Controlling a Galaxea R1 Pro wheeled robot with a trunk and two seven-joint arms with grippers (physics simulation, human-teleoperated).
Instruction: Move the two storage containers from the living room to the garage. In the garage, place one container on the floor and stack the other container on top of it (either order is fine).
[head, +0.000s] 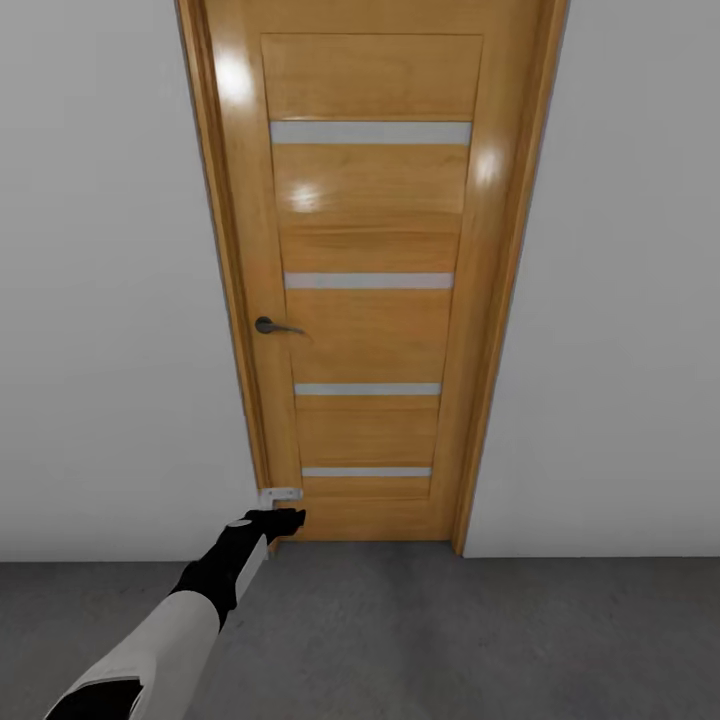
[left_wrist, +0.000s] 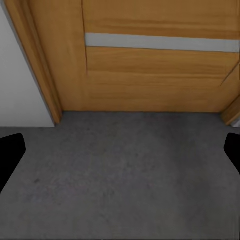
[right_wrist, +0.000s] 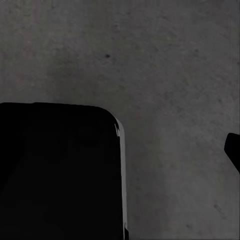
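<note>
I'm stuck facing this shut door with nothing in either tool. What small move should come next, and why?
Probably raise the left tool toward the door handle. The wooden door looks shut in its frame, and the left tool sits low by the door's bottom corner, just above the grey floor, well below the handle. Its fingers stand wide apart with nothing between them, so it looks free to work the handle.

Head and left wrist views share door (head: 365, 290), floor (head: 450, 640).

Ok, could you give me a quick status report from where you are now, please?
Left gripper open, empty, low by the wooden door. Right gripper: state unclear, over grey concrete floor. Door shut ahead, handle untouched.
</note>
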